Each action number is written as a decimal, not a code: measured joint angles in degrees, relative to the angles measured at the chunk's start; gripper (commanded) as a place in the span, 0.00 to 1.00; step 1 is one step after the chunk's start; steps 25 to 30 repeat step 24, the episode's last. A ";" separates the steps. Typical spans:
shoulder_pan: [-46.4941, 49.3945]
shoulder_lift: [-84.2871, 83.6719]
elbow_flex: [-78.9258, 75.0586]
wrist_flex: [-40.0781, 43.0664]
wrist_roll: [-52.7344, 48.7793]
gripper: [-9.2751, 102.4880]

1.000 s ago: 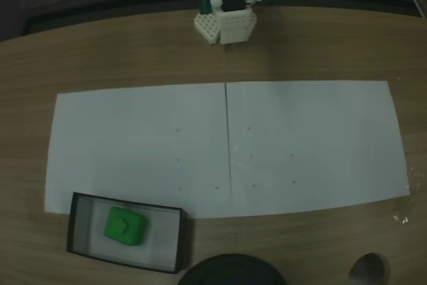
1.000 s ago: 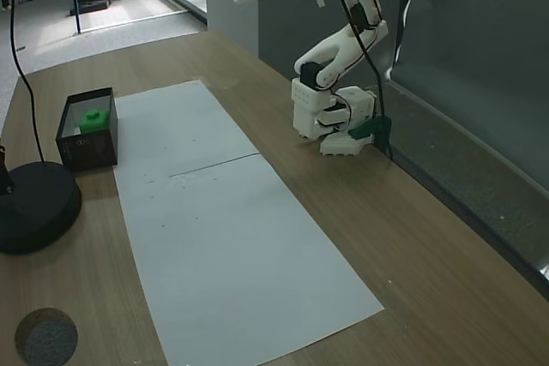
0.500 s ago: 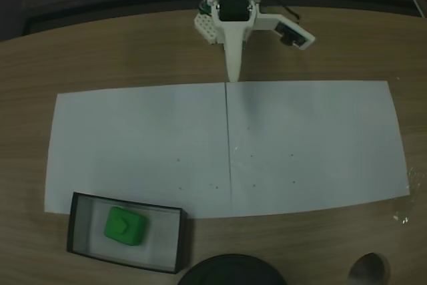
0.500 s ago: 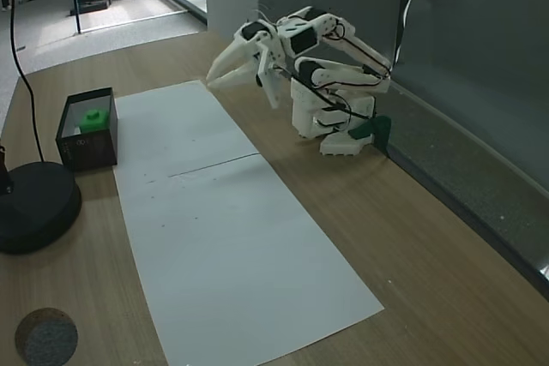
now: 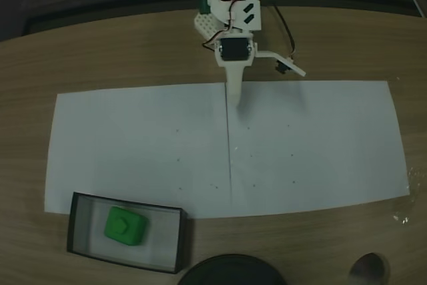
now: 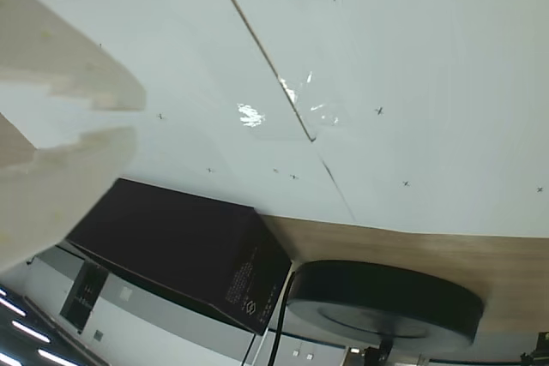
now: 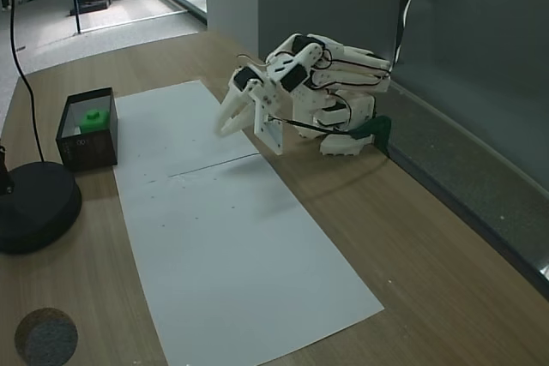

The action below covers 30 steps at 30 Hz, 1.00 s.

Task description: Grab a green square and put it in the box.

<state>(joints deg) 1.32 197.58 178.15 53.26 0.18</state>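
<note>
The green square (image 5: 125,225) lies inside the box (image 5: 75,223) at the lower left of a fixed view. It is also in the box (image 7: 86,145) at the far left of the table, where the green square (image 7: 93,117) shows above the wall. My gripper (image 5: 235,102) is shut and holds nothing. It points down over the paper's edge nearest the arm's base, far from the box. From the side the gripper (image 7: 226,129) hangs just above the sheet. In the wrist view the pale fingers (image 6: 60,186) are at the left, and the box's black outer wall (image 6: 189,250) lies beyond them.
Two white paper sheets (image 5: 307,145) cover the middle of the wooden table. A round black base (image 7: 34,207) stands next to the box, with a cable rising from it. A small grey round patch (image 7: 45,336) is near the table corner. A dark wall panel (image 7: 480,83) runs behind the arm.
The arm has folded down from a raised pose, and the gripper has dropped and reached out over the paper's edge. The green square has stayed in the box.
</note>
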 measured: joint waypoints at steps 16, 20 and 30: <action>-0.88 0.09 -3.16 20.39 0.00 0.08; -0.88 0.09 -3.16 20.39 0.00 0.08; -0.88 0.09 -3.16 20.39 0.00 0.08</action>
